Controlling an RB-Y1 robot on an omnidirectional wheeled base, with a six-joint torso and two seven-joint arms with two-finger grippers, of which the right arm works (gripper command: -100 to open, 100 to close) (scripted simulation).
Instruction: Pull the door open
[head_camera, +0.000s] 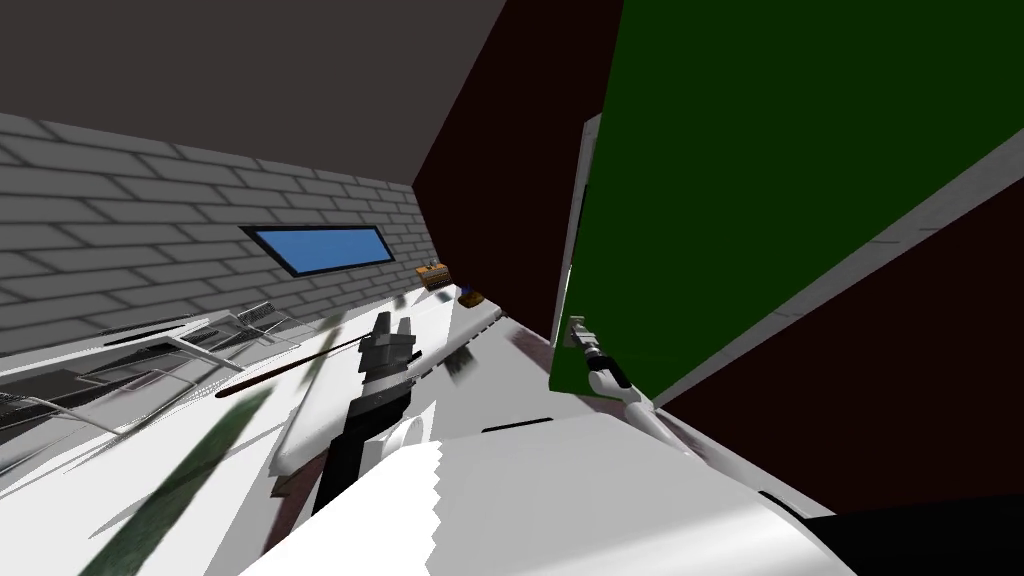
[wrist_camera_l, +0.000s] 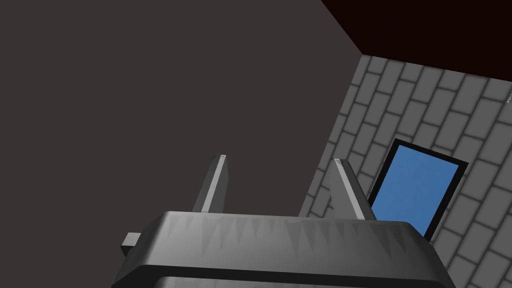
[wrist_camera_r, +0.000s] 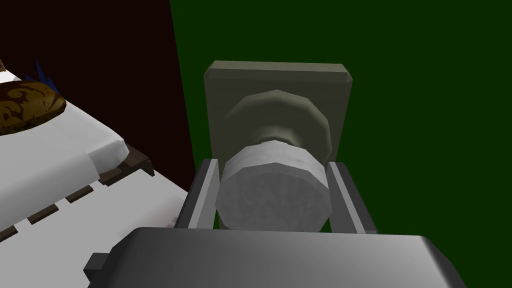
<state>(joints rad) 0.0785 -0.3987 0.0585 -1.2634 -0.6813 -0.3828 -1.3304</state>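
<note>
Because the green door (head_camera: 760, 170) can be drawn open only by its knob (wrist_camera_r: 274, 200), the right gripper (wrist_camera_r: 274, 167) is closed on that round grey knob, one finger pressing each side, near the door's free edge. The left gripper (wrist_camera_l: 280, 159), idle, is held well apart from the door, its fingers spread with nothing between them.

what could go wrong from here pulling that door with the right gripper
1. The right gripper holds the round knob only by its sides with thin fingers, so a pull may slide them off.
2. The robot stands close in front of the green door; a wide swing might hit it.
</note>
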